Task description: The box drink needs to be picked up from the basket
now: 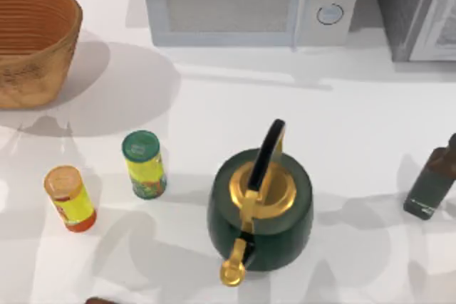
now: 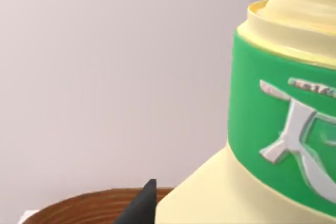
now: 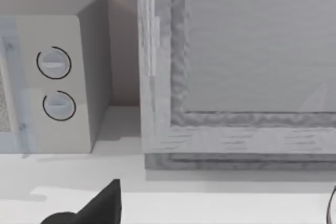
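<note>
The box drink (image 2: pixel 273 103), a pale yellow carton with a green band and a white mark, hangs very close in the left wrist view. My left gripper (image 2: pixel 202 211) is shut on it, and one dark fingertip (image 2: pixel 143 203) lies against its side. Below it curves the brown rim of the basket (image 2: pixel 89 208). From above, the woven basket (image 1: pixel 32 40) stands at the table's far left back corner. My right gripper (image 3: pixel 173 216) is parked and open, one finger (image 3: pixel 102 205) showing, and it faces the microwave and a grey cabinet.
A microwave (image 1: pixel 249 1) stands at the back and a grey cabinet (image 1: pixel 420 5) at the back right. A green-lidded can (image 1: pixel 144 164) and an orange-lidded can (image 1: pixel 69 198) stand front left. A dark green kettle (image 1: pixel 260 208) sits mid-front and a dark bottle (image 1: pixel 432 179) at the right.
</note>
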Controlling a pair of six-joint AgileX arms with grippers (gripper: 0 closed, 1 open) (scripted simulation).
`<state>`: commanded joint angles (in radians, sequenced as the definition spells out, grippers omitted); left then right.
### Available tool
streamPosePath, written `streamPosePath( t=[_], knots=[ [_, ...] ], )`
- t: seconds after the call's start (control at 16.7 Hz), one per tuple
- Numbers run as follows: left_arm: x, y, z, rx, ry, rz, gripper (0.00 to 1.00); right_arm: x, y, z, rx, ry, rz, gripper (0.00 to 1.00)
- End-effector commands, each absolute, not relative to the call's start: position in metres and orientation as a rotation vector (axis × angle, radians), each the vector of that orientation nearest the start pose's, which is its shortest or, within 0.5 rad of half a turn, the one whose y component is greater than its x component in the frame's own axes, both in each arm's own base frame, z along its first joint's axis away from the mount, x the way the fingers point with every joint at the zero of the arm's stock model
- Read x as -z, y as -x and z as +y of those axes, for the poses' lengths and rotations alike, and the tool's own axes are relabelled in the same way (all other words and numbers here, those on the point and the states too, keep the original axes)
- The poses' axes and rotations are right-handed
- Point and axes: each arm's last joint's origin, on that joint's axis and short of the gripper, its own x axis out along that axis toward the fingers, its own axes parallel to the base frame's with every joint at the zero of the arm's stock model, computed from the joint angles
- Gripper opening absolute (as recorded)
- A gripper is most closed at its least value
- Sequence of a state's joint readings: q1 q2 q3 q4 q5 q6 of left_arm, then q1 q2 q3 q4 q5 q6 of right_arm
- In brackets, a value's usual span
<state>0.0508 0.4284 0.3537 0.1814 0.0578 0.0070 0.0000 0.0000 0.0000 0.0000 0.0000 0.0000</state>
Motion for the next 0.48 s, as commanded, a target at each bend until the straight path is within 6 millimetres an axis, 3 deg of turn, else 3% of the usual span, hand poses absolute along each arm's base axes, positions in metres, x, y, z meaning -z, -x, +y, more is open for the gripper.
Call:
streamPosePath(
  t=[0.12, 0.3, 0.48],
  knots=[
    [-0.229, -0.116, 0.002, 0.004, -0.002, -0.09, 0.0, -0.16, -0.106, -0.001, 0.0, 0.0, 0.0, 1.0],
    [-0.184, -0.107, 0.0, 0.001, 0.001, -0.036, 0.0, -0.16, -0.106, -0.001, 0.0, 0.0, 0.0, 1.0],
    [-0.161, -0.106, -0.001, 0.0, 0.0, -0.002, 0.0, -0.16, -0.106, -0.001, 0.0, 0.0, 0.0, 1.0]
  ],
)
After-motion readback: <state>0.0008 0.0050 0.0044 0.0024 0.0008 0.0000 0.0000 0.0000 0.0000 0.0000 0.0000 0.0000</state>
